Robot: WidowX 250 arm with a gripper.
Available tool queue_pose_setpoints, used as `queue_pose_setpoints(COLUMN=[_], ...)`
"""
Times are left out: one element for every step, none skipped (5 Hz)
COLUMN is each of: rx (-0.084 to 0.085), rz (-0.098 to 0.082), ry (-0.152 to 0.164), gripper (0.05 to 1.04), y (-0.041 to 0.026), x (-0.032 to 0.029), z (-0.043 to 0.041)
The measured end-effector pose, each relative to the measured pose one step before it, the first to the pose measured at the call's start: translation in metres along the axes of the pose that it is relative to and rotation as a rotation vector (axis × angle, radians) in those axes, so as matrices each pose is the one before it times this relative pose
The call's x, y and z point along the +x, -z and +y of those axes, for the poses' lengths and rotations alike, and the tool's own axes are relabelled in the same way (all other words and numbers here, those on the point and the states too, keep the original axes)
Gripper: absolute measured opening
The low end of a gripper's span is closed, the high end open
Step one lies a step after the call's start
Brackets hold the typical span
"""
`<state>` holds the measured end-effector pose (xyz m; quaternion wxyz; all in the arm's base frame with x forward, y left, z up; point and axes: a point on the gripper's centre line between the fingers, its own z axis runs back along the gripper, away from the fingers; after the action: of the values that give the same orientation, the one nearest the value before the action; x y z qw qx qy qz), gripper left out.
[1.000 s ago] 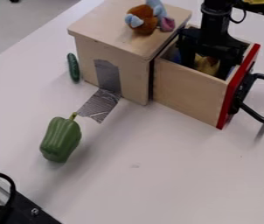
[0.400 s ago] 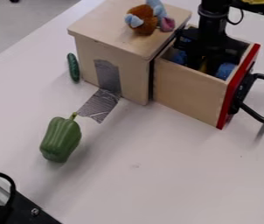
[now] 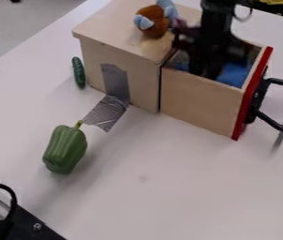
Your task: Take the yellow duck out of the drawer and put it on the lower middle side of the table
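Left: green pepper [image 3: 65, 149] on the table [image 3: 144, 201], then the wooden cabinet [image 3: 134, 37], with a plush toy [image 3: 152, 22] on top. To its right, the black arm [image 3: 216, 35] hangs over the drawer [image 3: 200, 103], jaws down inside, near a blue thing [image 3: 234, 74]; cannot tell whether they are open, closed or on the yellow duck, which I judge to be in the drawer by them. Step in hand, as judged: the pick; next calls for a sure grip, then a lift clear of the drawer walls before carrying to lower middle.
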<state>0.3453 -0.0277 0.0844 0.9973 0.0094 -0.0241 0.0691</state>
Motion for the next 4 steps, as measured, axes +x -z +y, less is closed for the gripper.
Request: queue_pose_setpoints(rx=[-0.0229,0.0081,0.0113,-0.0048], rz=[-0.0511,0.0043,0.0555,0.0768], ry=[-0.0080,-0.0011,-0.0021,0.0302], gripper=[0.234,0.234,0.234,0.234], y=[-0.02580,-0.01026,0.01101,0.02218], x=[-0.01267,-0.03284,-0.04088,-0.03079], z=[0.00395,0.00899,0.00752,-0.00501])
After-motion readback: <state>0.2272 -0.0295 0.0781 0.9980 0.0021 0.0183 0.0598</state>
